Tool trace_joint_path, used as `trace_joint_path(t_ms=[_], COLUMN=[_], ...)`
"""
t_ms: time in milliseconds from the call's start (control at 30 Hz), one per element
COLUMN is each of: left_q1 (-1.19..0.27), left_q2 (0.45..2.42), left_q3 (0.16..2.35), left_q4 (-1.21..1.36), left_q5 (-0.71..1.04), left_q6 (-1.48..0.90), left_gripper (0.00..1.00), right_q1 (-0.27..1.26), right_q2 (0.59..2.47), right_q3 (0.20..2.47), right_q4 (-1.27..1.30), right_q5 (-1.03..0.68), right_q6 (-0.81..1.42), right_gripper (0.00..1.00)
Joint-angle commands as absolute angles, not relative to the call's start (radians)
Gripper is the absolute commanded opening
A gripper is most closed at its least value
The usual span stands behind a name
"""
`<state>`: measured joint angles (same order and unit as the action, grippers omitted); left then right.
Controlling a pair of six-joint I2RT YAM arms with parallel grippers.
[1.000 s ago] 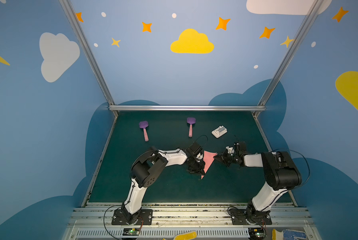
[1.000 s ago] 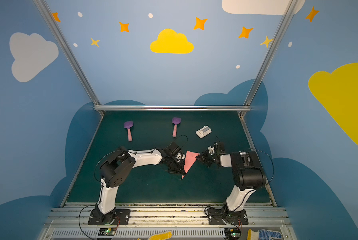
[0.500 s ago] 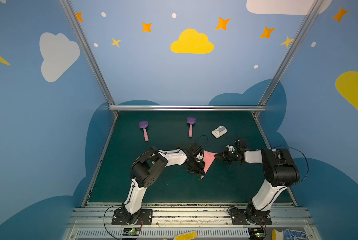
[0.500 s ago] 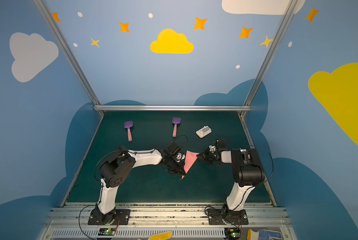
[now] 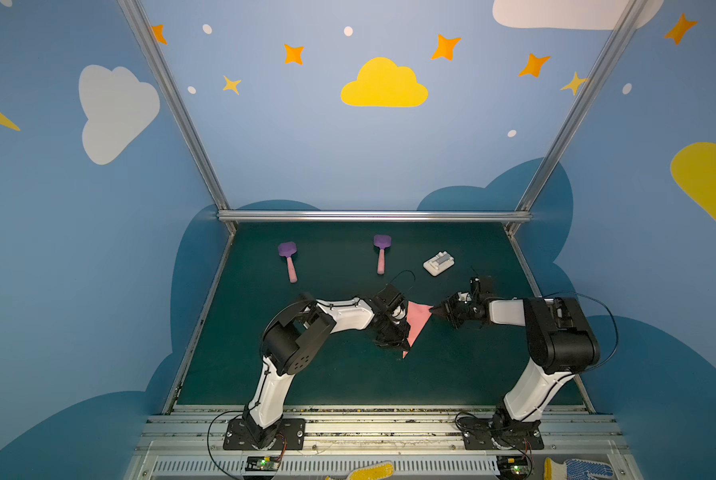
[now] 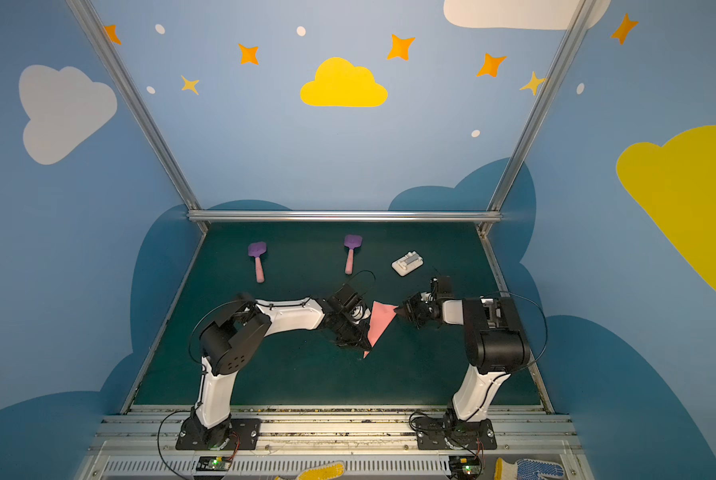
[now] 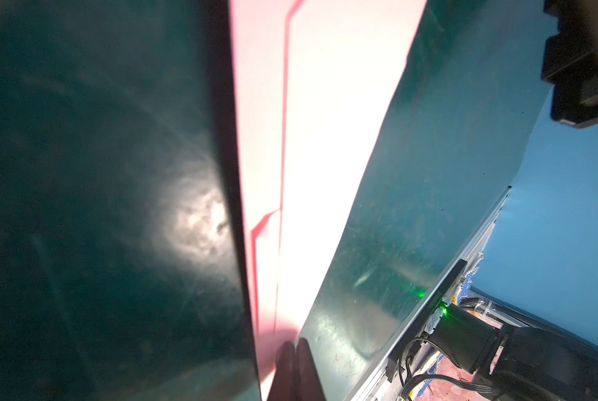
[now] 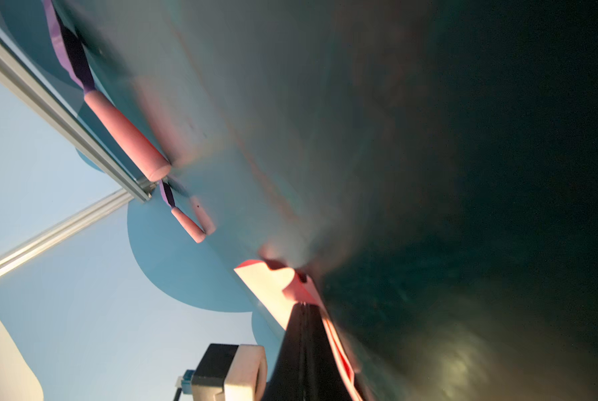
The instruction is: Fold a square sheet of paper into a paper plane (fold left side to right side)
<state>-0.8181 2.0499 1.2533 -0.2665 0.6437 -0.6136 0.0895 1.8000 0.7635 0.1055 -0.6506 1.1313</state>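
The square sheet of paper [image 5: 417,321] lies on the green mat as a salmon-pink folded triangle, its point toward the front; it shows in both top views [image 6: 380,321]. My left gripper [image 5: 398,344] is shut, its tips resting on the paper's left edge near the point. In the left wrist view the closed left gripper [image 7: 295,347] sits on the long pink paper [image 7: 325,139] with its creases. My right gripper [image 5: 433,309] is shut and presses the paper's right corner [image 8: 273,284]; the closed right gripper [image 8: 304,307] touches it. No finished paper plane is in view.
Two purple spatulas with pink handles [image 5: 289,266] [image 5: 381,257] lie toward the back of the green mat [image 5: 348,374]. A small white block [image 5: 438,263] sits behind the right gripper. Gloves [image 5: 364,471] lie on the front rail.
The right gripper has slid a little toward the back at the paper's right corner. The left arm and the paper have stayed where they were.
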Motion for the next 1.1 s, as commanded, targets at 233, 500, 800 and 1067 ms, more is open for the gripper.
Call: trace_joint_path(t_ms=[233, 500, 800, 1067], left_q1=[-0.813, -0.813, -0.811, -0.81], left_q2=[2.063, 2.06, 2.057, 2.048], left_q3=[1.221, 1.223, 1.223, 1.229], left_q4=[-0.304, -0.307, -0.317, -0.324], left_q5=[0.632, 0.625, 0.622, 0.621], left_q6=[-0.607, -0.606, -0.601, -0.595], left_gripper=[0.04, 0.03, 0.04, 0.04], right_q1=[0.111, 0.269, 0.359, 0.361], right_q2=[1.658, 1.541, 1.409, 1.292], right_q3=[0.808, 0.751, 0.651, 0.657], right_q4=[-0.02, -0.041, -0.055, -0.163], right_q5=[-0.42, -0.446, -0.369, -0.341], right_q6=[0.974, 0.917, 0.943, 0.894], right_gripper=[0.0, 0.0, 0.0, 0.0])
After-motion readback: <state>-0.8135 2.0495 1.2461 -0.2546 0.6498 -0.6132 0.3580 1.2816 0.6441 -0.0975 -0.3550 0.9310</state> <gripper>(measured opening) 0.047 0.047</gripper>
